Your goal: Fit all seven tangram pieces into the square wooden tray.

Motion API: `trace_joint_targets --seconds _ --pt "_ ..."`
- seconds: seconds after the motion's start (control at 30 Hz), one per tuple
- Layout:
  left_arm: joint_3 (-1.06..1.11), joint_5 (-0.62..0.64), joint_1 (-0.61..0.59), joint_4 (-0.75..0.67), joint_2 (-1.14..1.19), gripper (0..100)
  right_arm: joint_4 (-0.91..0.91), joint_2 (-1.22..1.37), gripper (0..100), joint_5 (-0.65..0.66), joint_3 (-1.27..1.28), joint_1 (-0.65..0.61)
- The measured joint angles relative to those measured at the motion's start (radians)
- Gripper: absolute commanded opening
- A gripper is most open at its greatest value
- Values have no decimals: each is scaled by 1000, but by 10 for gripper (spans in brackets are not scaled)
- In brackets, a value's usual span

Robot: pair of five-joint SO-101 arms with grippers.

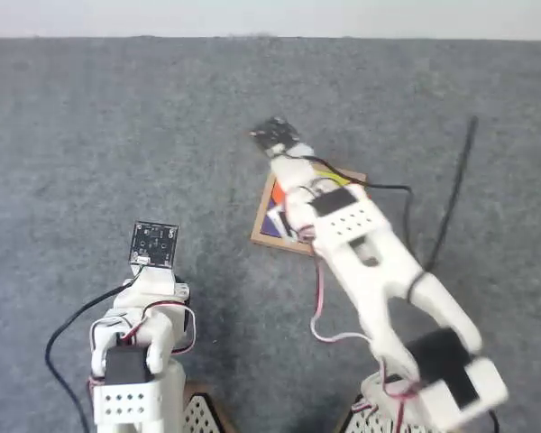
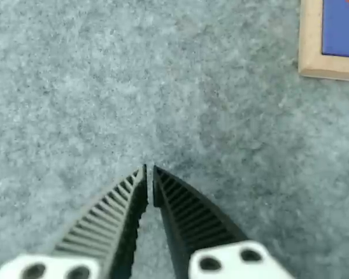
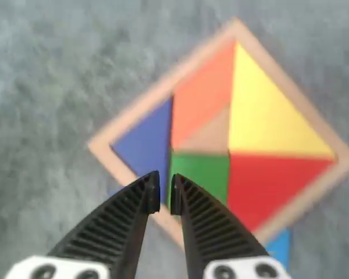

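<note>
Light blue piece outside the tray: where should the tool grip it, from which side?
Light blue piece lies flat on the carpet beside the tray rim. Likely best: come from above and pinch its free edges on the carpet side; the rim blocks the other. Its full outline is hidden.

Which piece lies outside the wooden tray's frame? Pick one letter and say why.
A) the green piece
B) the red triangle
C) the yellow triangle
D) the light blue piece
D: in the right wrist view the light blue piece shows beyond the frame of the wooden tray, while the red triangle, the yellow triangle and the green piece all sit inside it.
</note>
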Motion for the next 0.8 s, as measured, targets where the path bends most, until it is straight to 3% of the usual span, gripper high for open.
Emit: trace_joint_targets --seconds 0.17,0.3,0.4,0.6,0.8 --pt "0 0 0 0 0 21 213 -176 42 11 54 110" --pt "0 0 0 0 0 21 373 -270 43 133 126 163" --pt "0 0 0 0 0 21 381 -296 50 155 155 180" --pt "0 0 0 0 0 21 374 -301 192 178 155 264" --pt "0 0 0 0 0 21 305 -222 208 178 155 342"
